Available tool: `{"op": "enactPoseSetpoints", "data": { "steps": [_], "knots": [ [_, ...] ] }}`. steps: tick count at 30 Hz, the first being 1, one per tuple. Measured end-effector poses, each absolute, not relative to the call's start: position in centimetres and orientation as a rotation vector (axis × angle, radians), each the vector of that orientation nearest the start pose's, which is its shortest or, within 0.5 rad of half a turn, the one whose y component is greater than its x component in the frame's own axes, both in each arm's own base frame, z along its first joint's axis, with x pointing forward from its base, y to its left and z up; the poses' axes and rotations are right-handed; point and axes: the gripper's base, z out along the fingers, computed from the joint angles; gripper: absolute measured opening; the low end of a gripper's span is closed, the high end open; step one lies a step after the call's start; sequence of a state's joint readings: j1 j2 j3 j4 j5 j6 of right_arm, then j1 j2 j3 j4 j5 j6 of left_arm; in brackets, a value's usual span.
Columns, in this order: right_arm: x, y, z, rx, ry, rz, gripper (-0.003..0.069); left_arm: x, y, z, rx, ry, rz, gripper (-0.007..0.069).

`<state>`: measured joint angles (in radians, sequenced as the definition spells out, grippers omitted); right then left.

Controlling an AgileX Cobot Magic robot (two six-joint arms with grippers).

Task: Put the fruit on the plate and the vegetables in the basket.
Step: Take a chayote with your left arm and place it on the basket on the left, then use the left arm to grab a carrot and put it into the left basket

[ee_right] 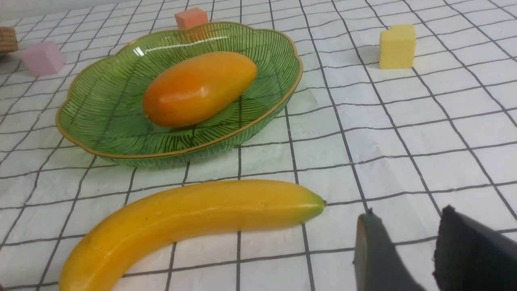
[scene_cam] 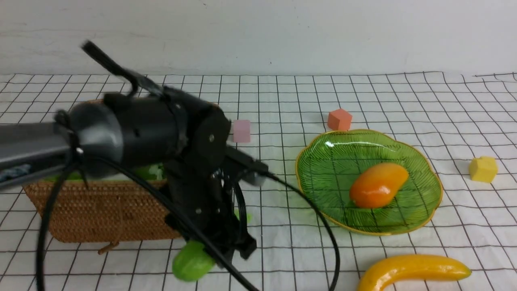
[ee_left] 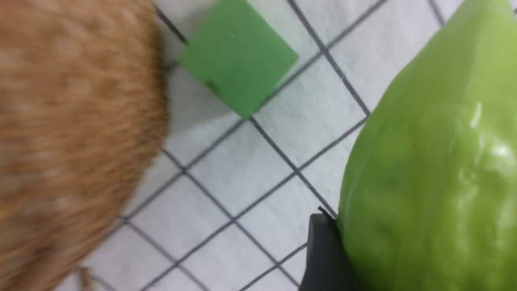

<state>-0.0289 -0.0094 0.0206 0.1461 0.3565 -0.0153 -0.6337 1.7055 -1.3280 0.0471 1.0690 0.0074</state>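
Left wrist view crops gourd [ee_left: 428, 161]; left end effector [scene_cam: 228, 252] perhaps gripping, unclear; right end effector [ee_right: 408, 226] parted.

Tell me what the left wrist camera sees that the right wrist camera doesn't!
Only the left wrist view: the light-green gourd and a green cube. Only the right wrist view: the plate holding the mango, the banana, a yellow cube, an orange cube, a pink cube. Both: the checked cloth and the woven basket, though the right wrist view catches only a corner.
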Motion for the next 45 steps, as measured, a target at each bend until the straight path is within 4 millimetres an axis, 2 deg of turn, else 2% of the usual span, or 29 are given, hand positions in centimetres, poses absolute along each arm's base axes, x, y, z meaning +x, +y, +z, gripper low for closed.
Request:
{"op": "enactPoseSetpoints", "data": {
  "steps": [3, 5, 6, 7, 10, 12, 17, 18, 20, 21, 22, 24, 28, 30, 31, 32, 33, 34, 37, 38, 40, 42, 45],
  "knots": [
    [5.3, 0.3, 17.5, 0.104, 1.846, 0.112, 0.0245, 28.0, -17.3, 32.0, 0.792, 2.604, 0.046, 0.0425],
    [5.3, 0.3, 17.5, 0.104, 1.846, 0.112, 0.0245, 28.5, -14.4, 35.5, 0.594, 2.503, 0.107, 0.0425],
    [5.3, 0.3, 17.5, 0.104, 1.846, 0.112, 0.0245, 28.9, -12.3, 37.1, 0.442, 2.444, 0.152, 0.0425],
    [5.3, 0.3, 17.5, 0.104, 1.846, 0.112, 0.0245, 29.2, -10.8, 37.9, 0.337, 2.411, 0.174, 0.0425],
    [5.3, 0.3, 17.5, 0.104, 1.846, 0.112, 0.0245, 30.2, -8.5, 38.3, 0.168, 2.379, 0.207, 0.0425],
    [5.3, 0.3, 17.5, 0.104, 1.846, 0.112, 0.0245, 31.1, -7.7, 37.4, 0.111, 2.399, 0.227, 0.0425],
    [5.3, 0.3, 17.5, 0.104, 1.846, 0.112, 0.0245, 33.6, -8.3, 33.9, 0.126, 2.467, 0.256, 0.0426],
    [5.3, 0.3, 17.5, 0.104, 1.846, 0.112, 0.0245, 33.7, -8.4, 33.7, 0.128, 2.468, 0.256, 0.0428],
    [5.3, 0.3, 17.5, 0.104, 1.846, 0.112, 0.0245, 34.6, -8.7, 32.6, 0.14, 2.479, 0.254, 0.0484],
    [5.3, 0.3, 17.5, 0.104, 1.846, 0.112, 0.0245, 34.9, -8.9, 31.9, 0.137, 2.495, 0.255, 0.0573],
    [5.3, 0.3, 17.5, 0.104, 1.846, 0.112, 0.0245, 35.0, -8.9, 31.7, 0.134, 2.504, 0.255, 0.0616],
    [5.3, 0.3, 17.5, 0.104, 1.846, 0.112, 0.0245, 34.9, -8.9, 31.6, 0.124, 2.52, 0.253, 0.0658],
    [5.3, 0.3, 17.5, 0.104, 1.846, 0.112, 0.0245, 33.5, -9.1, 32.6, 0.158, 2.555, 0.221, 0.0668],
    [5.3, 0.3, 17.5, 0.104, 1.846, 0.112, 0.0245, 31.1, -10.3, 34.0, 0.303, 2.556, 0.143, 0.0661],
    [5.3, 0.3, 17.5, 0.104, 1.846, 0.112, 0.0245, 30.8, -10.5, 34.1, 0.305, 2.556, 0.128, 0.0661],
    [5.3, 0.3, 17.5, 0.104, 1.846, 0.112, 0.0245, 30.0, -11.0, 34.4, 0.378, 2.55, 0.098, 0.0656],
    [5.3, 0.3, 17.5, 0.104, 1.846, 0.112, 0.0245, 27.1, -12.8, 34.0, 0.596, 2.546, -0.019, 0.064],
    [5.3, 0.3, 17.5, 0.104, 1.846, 0.112, 0.0245, 25.9, -13.6, 33.9, 0.713, 2.53, -0.05, 0.0629],
    [5.3, 0.3, 17.5, 0.104, 1.846, 0.112, 0.0245, 21.6, -16.2, 30.4, 1.188, 2.509, -0.19, 0.0583],
    [5.3, 0.3, 17.5, 0.104, 1.846, 0.112, 0.0245, 20.1, -17.0, 28.6, 1.416, 2.461, -0.206, 0.0562],
    [5.3, 0.3, 17.5, 0.104, 1.846, 0.112, 0.0245, 18.3, -18.0, 26.3, 1.697, 2.373, -0.222, 0.0538],
    [5.3, 0.3, 17.5, 0.104, 1.846, 0.112, 0.0245, 17.4, -18.9, 24.5, 1.89, 2.26, -0.218, 0.052],
    [5.3, 0.3, 17.5, 0.104, 1.846, 0.112, 0.0245, 17.7, -20.2, 23.2, 1.936, 2.17, -0.209, 0.0512]
  ]
}}
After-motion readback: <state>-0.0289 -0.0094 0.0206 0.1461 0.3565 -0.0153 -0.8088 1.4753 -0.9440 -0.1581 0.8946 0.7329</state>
